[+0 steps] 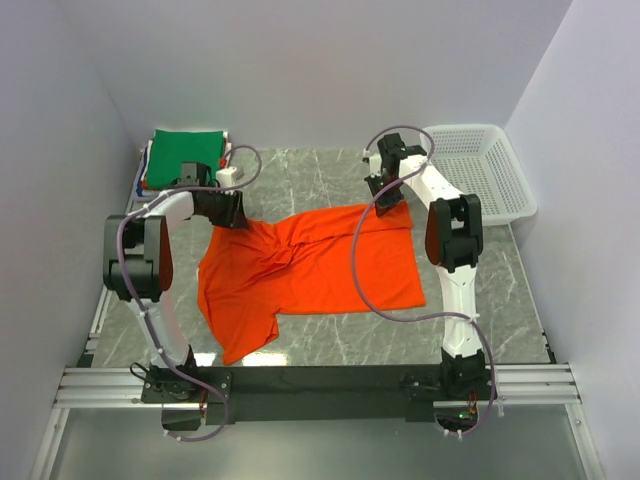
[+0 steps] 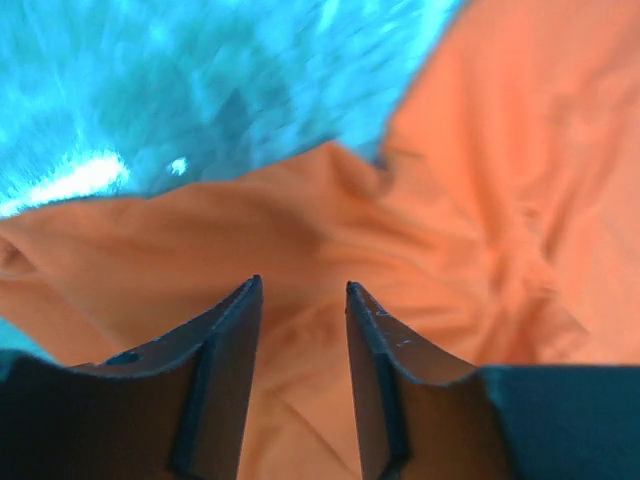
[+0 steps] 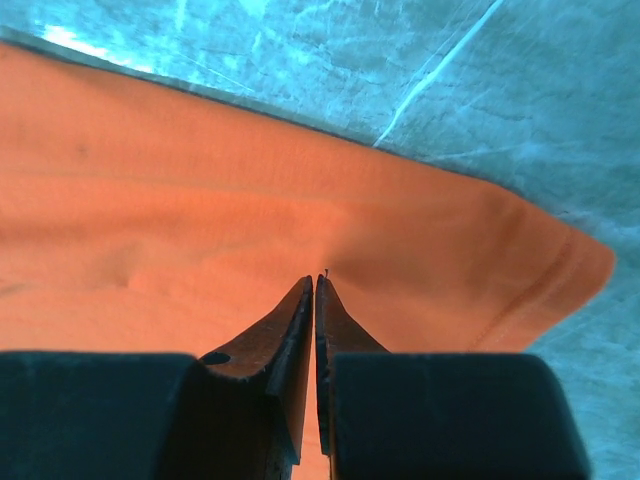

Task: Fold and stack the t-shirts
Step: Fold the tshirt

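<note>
The bright orange t-shirt (image 1: 310, 265) lies spread and wrinkled on the marble table (image 1: 470, 280). My left gripper (image 1: 228, 210) is at the shirt's far left corner. In the left wrist view it (image 2: 300, 287) is open, with orange cloth (image 2: 480, 150) under and between its fingers. My right gripper (image 1: 386, 196) is at the shirt's far right corner. In the right wrist view it (image 3: 316, 280) is shut, pinching the orange cloth (image 3: 200, 200) near its hem. A folded green t-shirt (image 1: 186, 150) tops a stack at the far left, with red and white cloth edges beneath it.
A white lattice basket (image 1: 480, 170) stands at the far right. A small white box (image 1: 230, 176) beside the stack is part of my left gripper. Grey walls close in on both sides. A metal rail (image 1: 320, 385) runs along the near edge.
</note>
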